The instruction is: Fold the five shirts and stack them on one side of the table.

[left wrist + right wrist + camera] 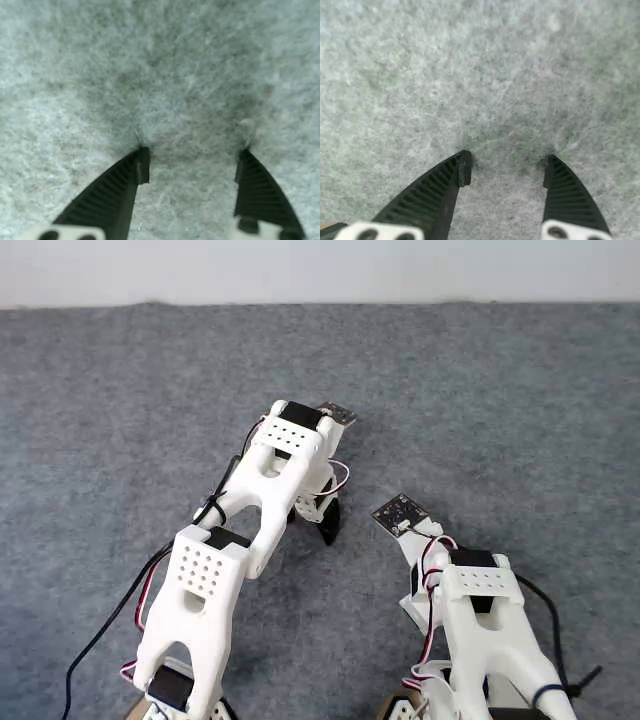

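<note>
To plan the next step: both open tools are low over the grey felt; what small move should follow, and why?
Probably raise both slightly: left tool and right tool stand open, tips at the grey felt, bare felt between them, so closing would grasp nothing.

The light in here is soft and fairly bright, and it seems to come from overhead, since the shadows are short and stay close under things. On the grey felt table [520, 390] the arm toward 9 o'clock [262, 490] lays a small dark patch under its head near the middle. The arm toward 5 o'clock [480, 620] has only thin shade hugging it. The wall [320, 270] at 12 o'clock is the brightest strip. The white shells show no glare. Ahead of the left gripper [192, 160] the felt darkens in a loose smudge beyond its black fingers [125, 185]. At the right gripper [507, 167] a similar shade sits between the parted fingertips [464, 167] and gets paler farther out.
</note>
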